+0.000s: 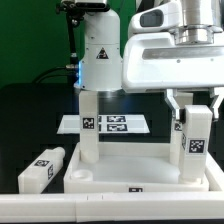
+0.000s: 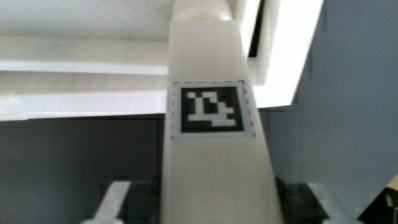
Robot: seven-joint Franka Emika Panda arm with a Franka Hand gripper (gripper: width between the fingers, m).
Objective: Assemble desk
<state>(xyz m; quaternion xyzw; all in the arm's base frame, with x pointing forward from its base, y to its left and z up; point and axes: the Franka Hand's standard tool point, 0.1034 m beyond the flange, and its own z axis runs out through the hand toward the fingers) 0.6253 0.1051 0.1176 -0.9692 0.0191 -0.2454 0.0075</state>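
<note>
Gripper [image 1: 194,112] is pinching a leg [image 1: 193,142] near its top end, with the fingers [image 1: 173,103] pressed on opposite sides. The leg is upright, tag facing the camera, at about 3 o'clock in the exterior view. Its lower end meets the tabletop [image 1: 135,172] at the 4 o'clock corner; can't tell whether it's seated in the socket or just resting there. The tabletop lies flat on the table, low centre of the view. A second leg [image 1: 88,125] stands upright on the tabletop's 9 o'clock corner, well apart from the gripper. A third leg [image 1: 42,168] lies on its side on the table at 8 o'clock, just beside the tabletop's edge. The marker board [image 1: 115,123] lies flat behind the tabletop, at 12 o'clock from it, between the two upright legs as seen. In the wrist view the held leg [image 2: 210,150] runs straight out from between the fingers [image 2: 121,203], tag readable, with the tabletop [image 2: 89,60] beyond it.
</note>
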